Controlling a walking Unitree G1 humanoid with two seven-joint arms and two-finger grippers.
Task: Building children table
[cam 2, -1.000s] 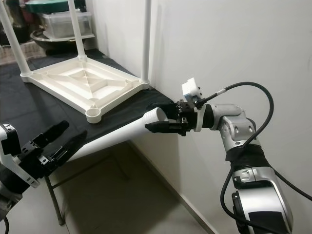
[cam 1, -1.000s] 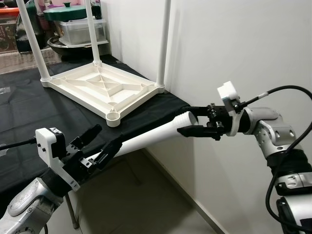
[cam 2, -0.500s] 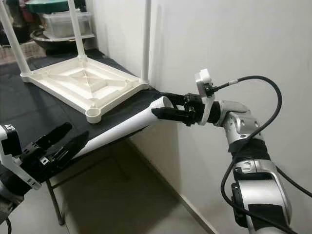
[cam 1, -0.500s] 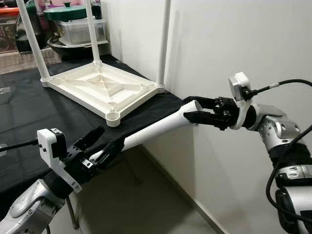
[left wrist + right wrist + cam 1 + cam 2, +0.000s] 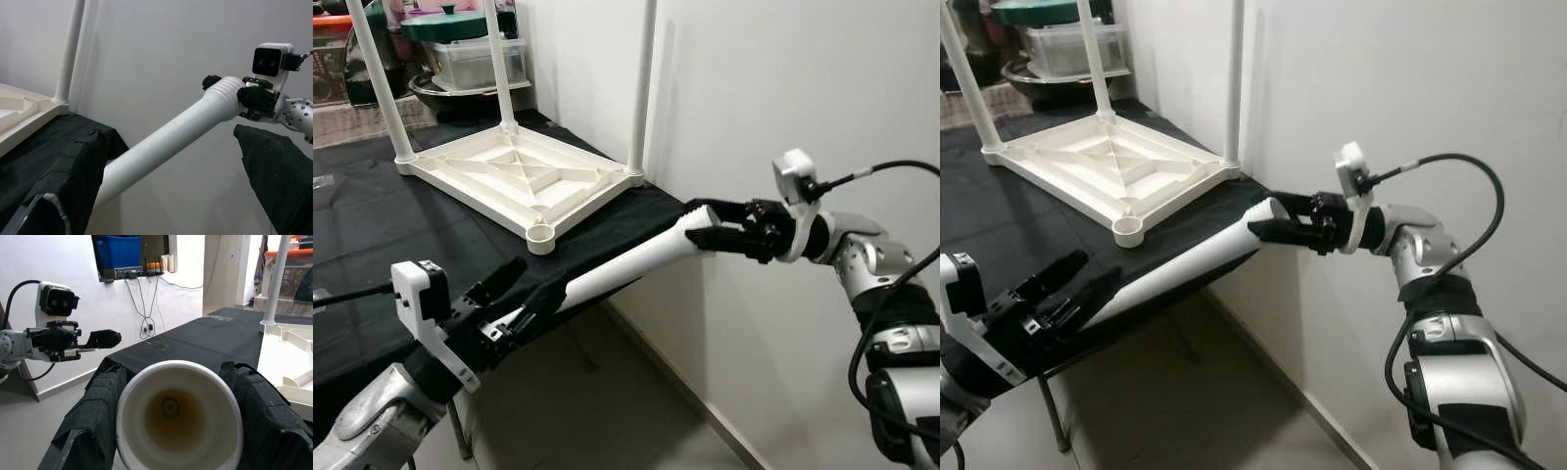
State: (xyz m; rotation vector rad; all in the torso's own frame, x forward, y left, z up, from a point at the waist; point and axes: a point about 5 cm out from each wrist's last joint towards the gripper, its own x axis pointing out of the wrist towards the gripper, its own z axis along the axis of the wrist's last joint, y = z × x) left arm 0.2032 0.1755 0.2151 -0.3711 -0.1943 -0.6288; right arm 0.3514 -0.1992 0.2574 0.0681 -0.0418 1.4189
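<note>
Loose leg (image 5: 626, 264) is carried by the right arm, off the bench (image 5: 372, 245) edge. Right gripper (image 5: 705, 224) jaws pinch its ribbed end, prob. to steer it; left gripper (image 5: 519, 294) jaws spread, empty. Upturned tabletop (image 5: 514, 181) w/ one empty corner socket (image 5: 540, 234) waits nearby.

Upturned tabletop (image 5: 519, 181) on table (image 5: 372, 255), loose leg (image 5: 626, 264) in front.

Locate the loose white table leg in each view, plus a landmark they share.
Left eye: loose white table leg runs diagonally across centre, between both grippers.
Right eye: lower centre, same diagonal.
Left wrist: diagonal from bottom left to upper right.
Right wrist: its open end faces the camera, bottom centre.
Shared landmark: black tablecloth.
</note>
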